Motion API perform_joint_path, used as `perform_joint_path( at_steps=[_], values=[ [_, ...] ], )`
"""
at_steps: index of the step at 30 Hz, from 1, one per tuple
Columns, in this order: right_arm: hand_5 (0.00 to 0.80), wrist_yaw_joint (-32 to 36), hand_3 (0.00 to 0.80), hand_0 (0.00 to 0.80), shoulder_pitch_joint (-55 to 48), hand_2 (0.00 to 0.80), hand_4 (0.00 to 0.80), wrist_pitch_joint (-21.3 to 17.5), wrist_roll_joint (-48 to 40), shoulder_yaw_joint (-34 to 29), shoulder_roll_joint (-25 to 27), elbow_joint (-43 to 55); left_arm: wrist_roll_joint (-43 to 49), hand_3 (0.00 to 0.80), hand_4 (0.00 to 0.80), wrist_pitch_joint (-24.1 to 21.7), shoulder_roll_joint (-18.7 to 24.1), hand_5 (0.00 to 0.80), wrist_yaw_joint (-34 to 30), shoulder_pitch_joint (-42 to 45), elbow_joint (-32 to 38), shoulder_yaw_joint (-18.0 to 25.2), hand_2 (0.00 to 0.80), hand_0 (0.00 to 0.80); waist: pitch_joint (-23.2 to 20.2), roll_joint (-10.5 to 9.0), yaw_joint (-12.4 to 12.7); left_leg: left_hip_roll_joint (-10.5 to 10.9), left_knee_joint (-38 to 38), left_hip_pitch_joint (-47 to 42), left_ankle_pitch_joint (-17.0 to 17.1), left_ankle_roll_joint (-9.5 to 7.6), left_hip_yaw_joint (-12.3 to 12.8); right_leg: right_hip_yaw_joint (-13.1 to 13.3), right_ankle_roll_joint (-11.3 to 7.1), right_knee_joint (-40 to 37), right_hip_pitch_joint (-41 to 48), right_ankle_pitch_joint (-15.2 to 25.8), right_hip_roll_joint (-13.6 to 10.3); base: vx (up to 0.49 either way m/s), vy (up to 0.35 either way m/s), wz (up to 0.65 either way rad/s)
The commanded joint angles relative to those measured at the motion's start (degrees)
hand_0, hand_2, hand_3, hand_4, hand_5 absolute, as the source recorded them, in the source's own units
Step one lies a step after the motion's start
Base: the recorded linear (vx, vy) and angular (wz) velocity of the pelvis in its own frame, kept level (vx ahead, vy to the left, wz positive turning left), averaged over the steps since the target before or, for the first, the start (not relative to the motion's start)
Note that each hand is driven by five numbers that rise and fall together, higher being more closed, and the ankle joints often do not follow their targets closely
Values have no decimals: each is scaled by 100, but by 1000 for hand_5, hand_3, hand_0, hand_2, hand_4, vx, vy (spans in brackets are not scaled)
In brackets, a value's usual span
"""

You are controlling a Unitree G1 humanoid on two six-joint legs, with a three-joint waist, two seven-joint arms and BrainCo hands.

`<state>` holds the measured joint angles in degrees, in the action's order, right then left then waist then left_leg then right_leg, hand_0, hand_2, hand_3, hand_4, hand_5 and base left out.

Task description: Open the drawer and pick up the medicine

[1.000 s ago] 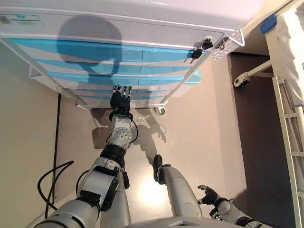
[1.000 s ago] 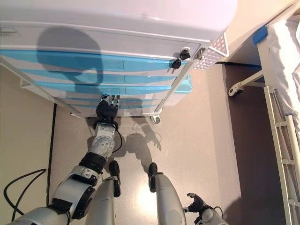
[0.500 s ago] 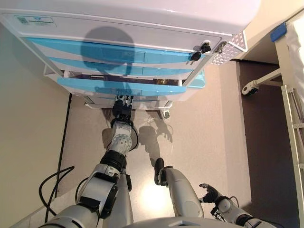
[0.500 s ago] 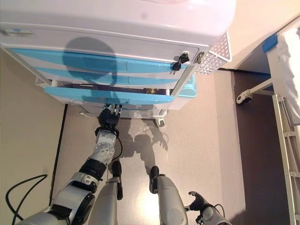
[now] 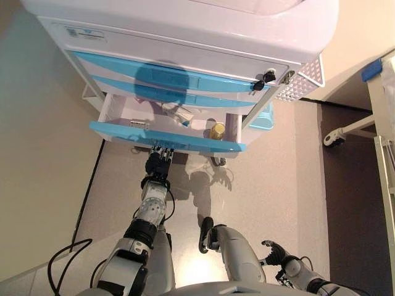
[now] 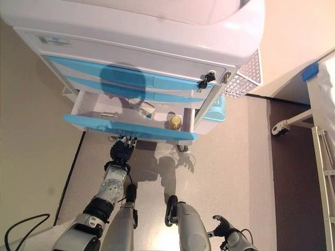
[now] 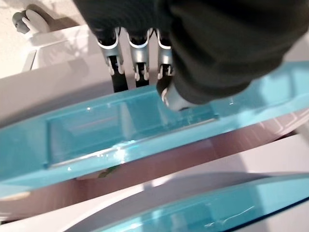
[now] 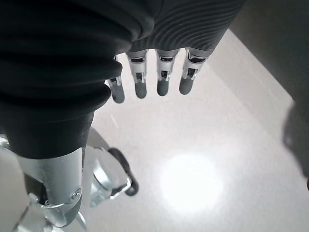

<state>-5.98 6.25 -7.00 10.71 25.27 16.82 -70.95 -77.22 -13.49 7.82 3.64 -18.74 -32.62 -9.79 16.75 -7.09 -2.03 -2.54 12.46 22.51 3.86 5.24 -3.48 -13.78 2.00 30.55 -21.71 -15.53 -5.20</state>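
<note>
The cart's third blue drawer stands pulled out. Inside it sit a small amber medicine bottle with a yellow cap at the right end, a white tube-like pack in the middle and a small item at the left. My left hand is under the drawer's front edge. In the left wrist view its fingers reach behind the blue front and the thumb presses on its face. My right hand hangs low at the lower right, fingers relaxed and holding nothing.
The white cart has two shut blue drawers above the open one and keys at its right corner. A perforated white basket and a blue bin hang on its right side. A bed frame with a castor stands at right.
The drawer has slid out much farther, showing the bottle and packs inside. My left hand came back with its front. The camera has shifted too.
</note>
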Motion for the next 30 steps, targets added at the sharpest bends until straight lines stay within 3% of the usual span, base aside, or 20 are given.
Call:
perform_joint_path(
  at_steps=[1, 15, 30],
  values=[
    [0, -69, 0, 0, -174, 0, 0, 127, 207, -37, 215, -140, 526, 800, 800, -403, 393, 800, -928, -167, 1483, 393, 800, 800, -417, 65, 162, 443, 482, -49, -558, -541, 50, 59, -295, -764, 234, 1035, -101, 22, 16, 11],
    [0, -79, 0, 0, -271, 0, 0, 201, 401, -380, 281, -163, 529, 800, 800, -122, 468, 800, -1145, 1211, 2045, 747, 800, 800, -573, 296, 420, 731, 317, -588, -517, -588, -344, -375, -346, -682, 896, 879, -404, 17, 32, 18],
    [0, 37, 0, 0, -304, 0, 0, 209, 653, -482, 253, -267, 597, 800, 800, -52, 487, 800, -1314, 2475, 2703, 1445, 800, 800, -791, 318, 738, 816, 442, -946, -716, -728, -318, -437, -397, -874, 1355, 857, -435, 8, 13, 6]
  ],
)
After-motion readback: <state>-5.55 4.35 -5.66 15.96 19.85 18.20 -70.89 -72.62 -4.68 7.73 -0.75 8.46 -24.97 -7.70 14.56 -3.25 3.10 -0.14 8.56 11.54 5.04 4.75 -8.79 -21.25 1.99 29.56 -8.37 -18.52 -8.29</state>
